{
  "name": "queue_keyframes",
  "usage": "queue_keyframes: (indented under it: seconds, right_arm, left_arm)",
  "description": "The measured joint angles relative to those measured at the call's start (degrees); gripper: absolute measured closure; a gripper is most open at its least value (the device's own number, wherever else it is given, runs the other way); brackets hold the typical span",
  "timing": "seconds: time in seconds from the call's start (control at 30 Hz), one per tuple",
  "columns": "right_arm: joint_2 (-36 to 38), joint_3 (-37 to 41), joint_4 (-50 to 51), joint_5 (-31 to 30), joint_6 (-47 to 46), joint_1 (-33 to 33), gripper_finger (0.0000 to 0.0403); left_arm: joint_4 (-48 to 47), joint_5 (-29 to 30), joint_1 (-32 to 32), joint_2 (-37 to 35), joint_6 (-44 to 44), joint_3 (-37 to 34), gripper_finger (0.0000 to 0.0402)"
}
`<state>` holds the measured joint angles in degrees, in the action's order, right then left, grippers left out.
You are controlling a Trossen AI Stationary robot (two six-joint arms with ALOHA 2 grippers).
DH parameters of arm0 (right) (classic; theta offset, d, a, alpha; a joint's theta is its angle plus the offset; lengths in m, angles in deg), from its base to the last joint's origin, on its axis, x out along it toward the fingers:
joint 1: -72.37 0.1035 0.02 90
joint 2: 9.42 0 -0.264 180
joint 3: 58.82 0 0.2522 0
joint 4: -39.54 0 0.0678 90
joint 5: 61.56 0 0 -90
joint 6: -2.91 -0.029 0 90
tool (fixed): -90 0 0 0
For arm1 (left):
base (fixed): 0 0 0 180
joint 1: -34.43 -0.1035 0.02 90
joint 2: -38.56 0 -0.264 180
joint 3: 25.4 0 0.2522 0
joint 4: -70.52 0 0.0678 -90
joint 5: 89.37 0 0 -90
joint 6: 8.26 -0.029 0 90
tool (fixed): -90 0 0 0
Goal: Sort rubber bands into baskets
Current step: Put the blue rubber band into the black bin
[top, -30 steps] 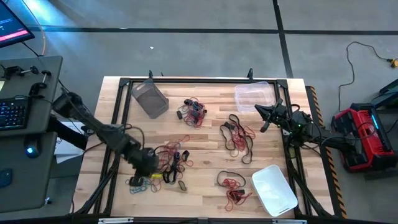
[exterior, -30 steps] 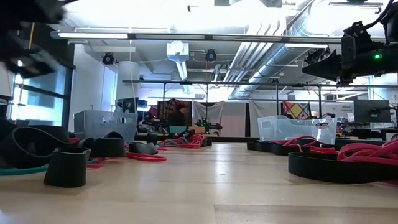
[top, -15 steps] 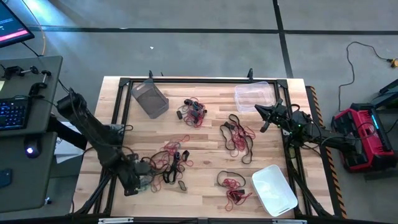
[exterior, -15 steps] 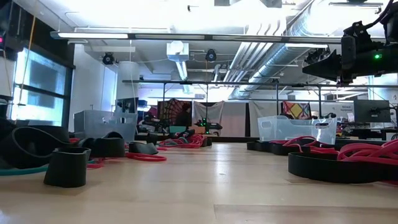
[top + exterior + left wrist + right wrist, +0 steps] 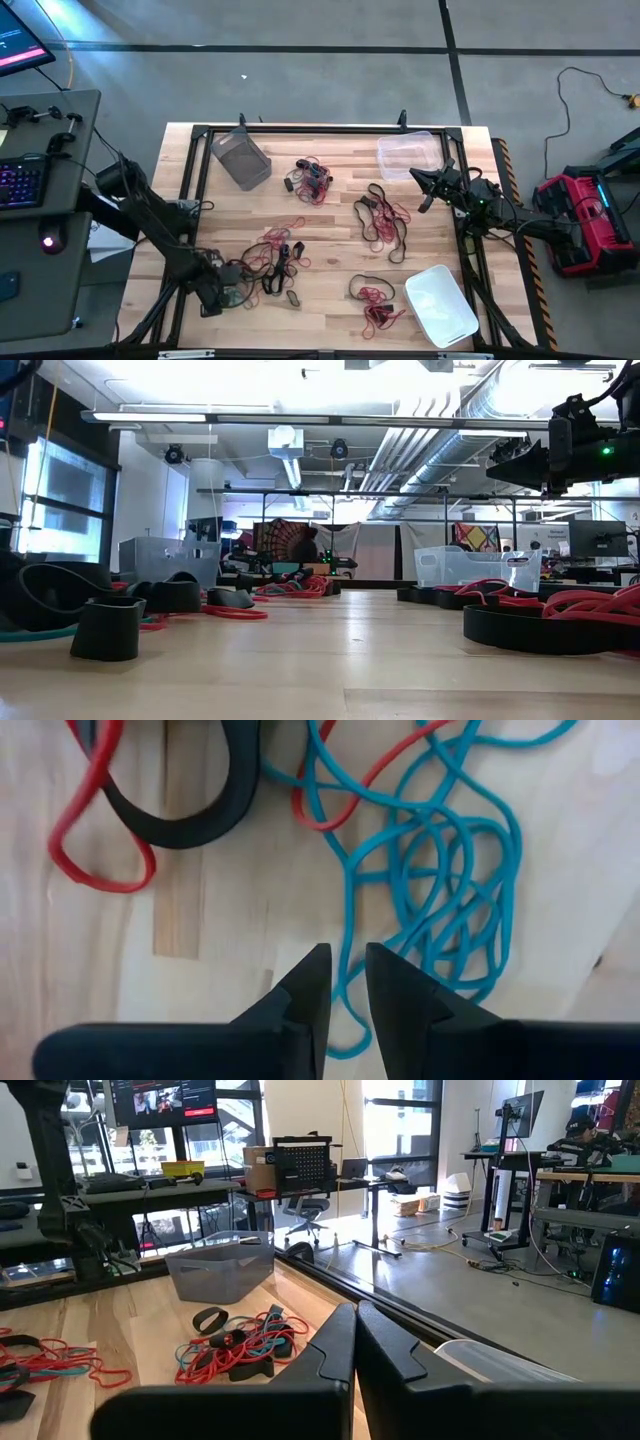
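Currently the left gripper (image 5: 340, 982), fingers narrowly parted and holding nothing, is hovering over tangled blue bands (image 5: 430, 870) at lower left of the overhead frame. Pinching one strand is likely dragging the whole knot, red bands (image 5: 90, 870) included.

Left tool (image 5: 343, 982) low, fingers slightly apart — right tool (image 5: 355, 1342) closed, raised.

A wooden table (image 5: 340, 215) w/ a black frame is set on a grey floor (image 5: 300, 70). A keyboard (image 5: 20, 180) & monitor (image 5: 20, 40) are seen on a side desk (image 5: 75, 120). A red machine (image 5: 585, 215) is parked opposite, w/ a cable (image 5: 570, 90) trailed nearby.
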<state>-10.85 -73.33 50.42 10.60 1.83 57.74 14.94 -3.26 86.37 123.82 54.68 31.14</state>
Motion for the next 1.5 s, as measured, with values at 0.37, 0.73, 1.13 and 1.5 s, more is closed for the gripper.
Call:
queue_keyframes:
  seconds: [0.37, 0.73, 1.13, 1.5]
  right_arm:
    - [0.00, 0.02, 0.02, 0.00, -0.02, 0.00, 0.0402]
    - [-0.01, 0.02, 0.02, 0.00, 0.00, 0.00, 0.0402]
    - [-0.02, 0.01, 0.02, 0.00, 0.00, 0.00, 0.0402]
    - [-0.01, 0.02, 0.02, 0.00, 0.00, 0.02, 0.0402]
  left_arm:
    - [-0.01, -0.75, -0.02, 2.69, -0.02, 0.03, 0.0283]
    - [-0.31, -4.08, -0.22, 3.08, -2.59, 0.25, 0.0386]
    - [-11.03, -4.33, -3.04, -0.68, -3.10, 9.28, 0.0401]
    - [-20.46, 5.00, -8.98, -4.53, -7.86, 21.04, 0.0401]
